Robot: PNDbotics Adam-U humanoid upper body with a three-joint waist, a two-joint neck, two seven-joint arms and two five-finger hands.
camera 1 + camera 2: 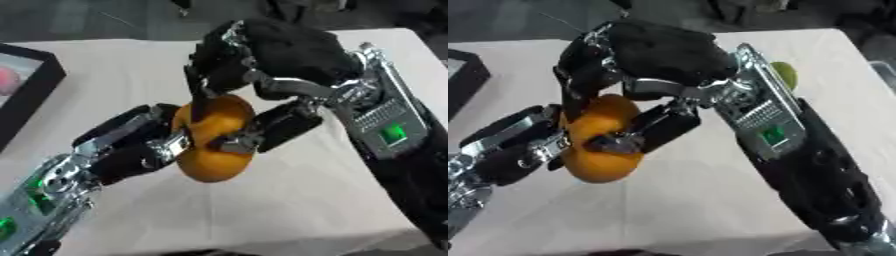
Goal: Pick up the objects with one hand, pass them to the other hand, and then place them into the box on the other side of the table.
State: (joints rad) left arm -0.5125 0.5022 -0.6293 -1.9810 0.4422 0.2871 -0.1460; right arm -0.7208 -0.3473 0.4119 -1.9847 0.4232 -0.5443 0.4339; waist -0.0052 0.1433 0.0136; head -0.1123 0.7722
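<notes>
An orange is held in the air above the white table, between both hands. My left hand comes up from the lower left, its fingers wrapped round the orange's left side. My right hand reaches down from the upper right. One of its fingers lies over the top of the orange and its thumb presses on the front. The far side of the orange is hidden by the hands.
A black box stands at the table's left edge with something pink in it. A small green round thing lies on the table behind my right forearm. The table's front edge runs along the bottom.
</notes>
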